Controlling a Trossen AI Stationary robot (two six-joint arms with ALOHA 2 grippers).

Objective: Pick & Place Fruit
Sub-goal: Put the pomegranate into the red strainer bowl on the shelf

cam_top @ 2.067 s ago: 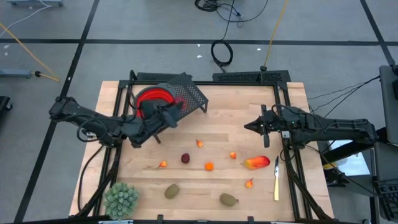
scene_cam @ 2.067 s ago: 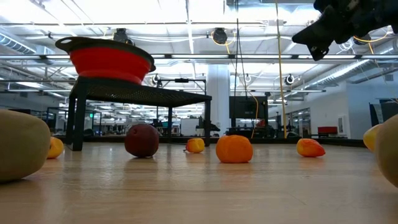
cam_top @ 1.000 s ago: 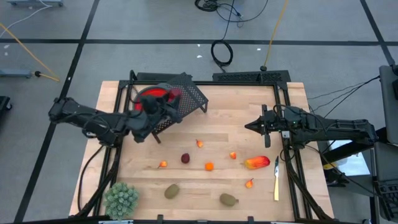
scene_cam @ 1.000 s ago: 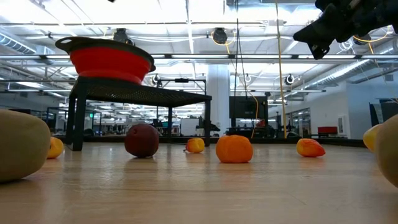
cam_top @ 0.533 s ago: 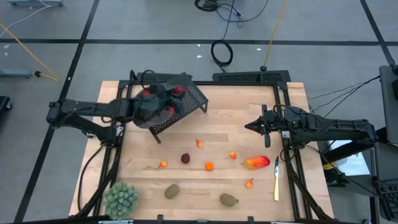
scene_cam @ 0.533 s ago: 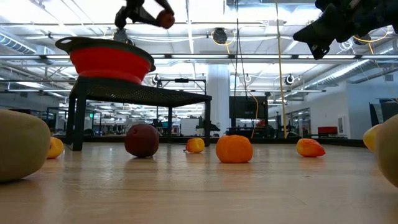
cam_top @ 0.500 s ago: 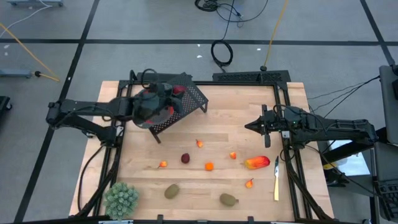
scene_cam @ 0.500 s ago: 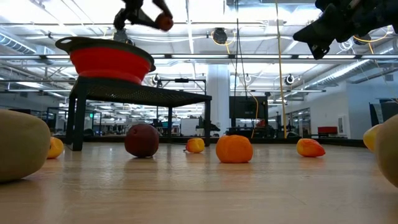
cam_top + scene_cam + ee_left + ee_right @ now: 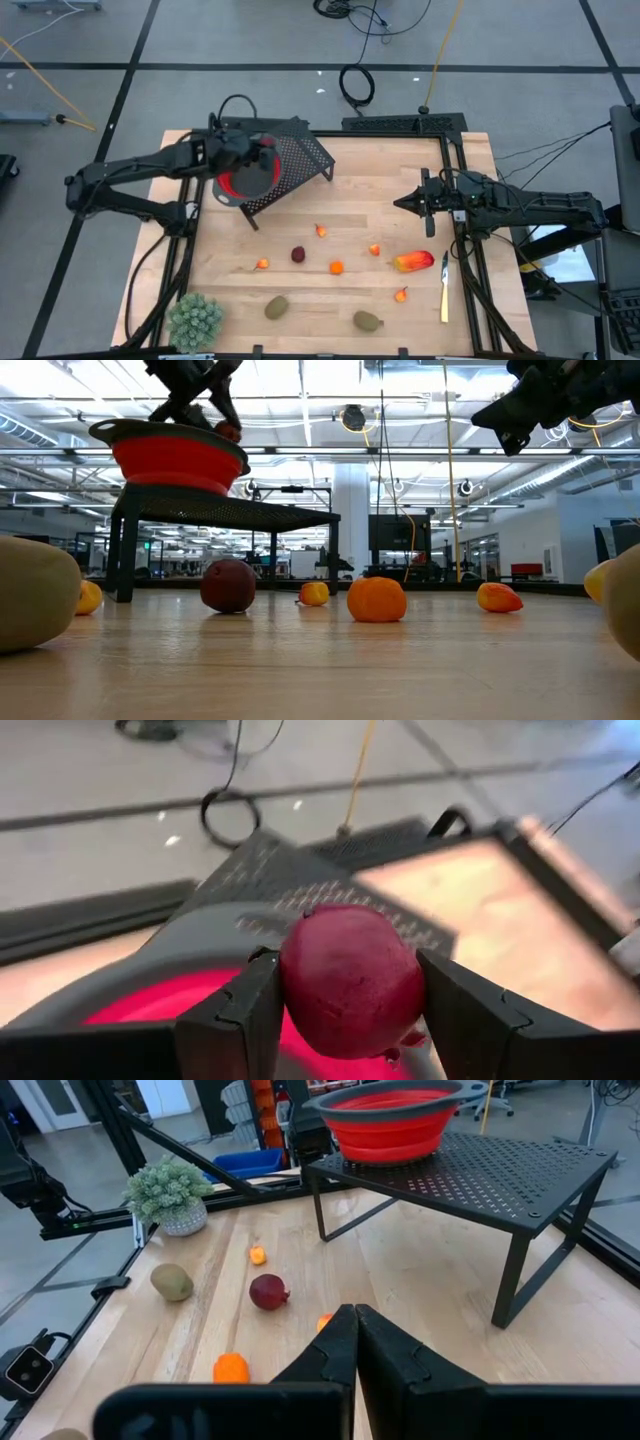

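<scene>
Our left gripper (image 9: 345,1005) is pinching a dark red toy pomegranate (image 9: 348,982) above the red collapsible bowl (image 9: 240,180); releasing off-centre risks a rim bounce. Our right gripper (image 9: 400,203) is idling, fingers pressed together.

high: straight down | low: table level | wrists: forward, close | shared: red bowl (image 9: 240,180)

Bowl (image 9: 243,178) on rack (image 9: 300,156), back-left; fruit (image 9: 336,267) scattered on table (image 9: 380,170) front.
</scene>
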